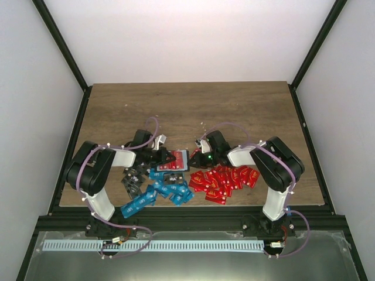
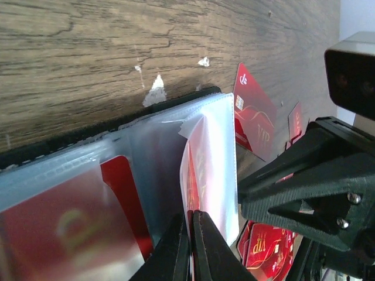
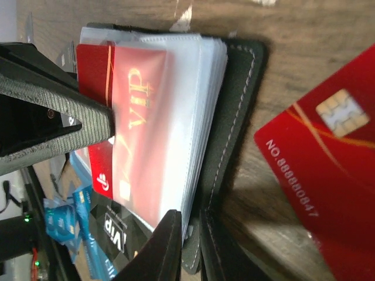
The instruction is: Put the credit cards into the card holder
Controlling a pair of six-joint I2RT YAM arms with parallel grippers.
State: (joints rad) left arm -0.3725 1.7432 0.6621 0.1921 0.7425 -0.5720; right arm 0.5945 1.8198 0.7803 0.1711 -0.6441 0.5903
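The card holder (image 1: 176, 158) lies open between both arms, its black cover (image 3: 235, 111) on the wood and its clear sleeves (image 2: 155, 146) fanned up. My left gripper (image 2: 192, 219) is shut on one clear sleeve with a red card (image 2: 193, 181) inside it. My right gripper (image 3: 190, 234) is closed on the holder's near corner, with cover and sleeve edges between its fingers. Another sleeve shows a red VIP card (image 3: 140, 129). Loose credit cards lie in front: a red heap (image 1: 225, 180), a blue group (image 1: 164, 193) and dark ones (image 1: 133, 178).
A loose red chip card (image 3: 328, 175) lies on the wood right of the holder. It lies flat beyond the sleeves. A black VIP card (image 3: 114, 225) and blue cards (image 3: 58, 216) lie under the holder's left side. The two grippers are a few centimetres apart.
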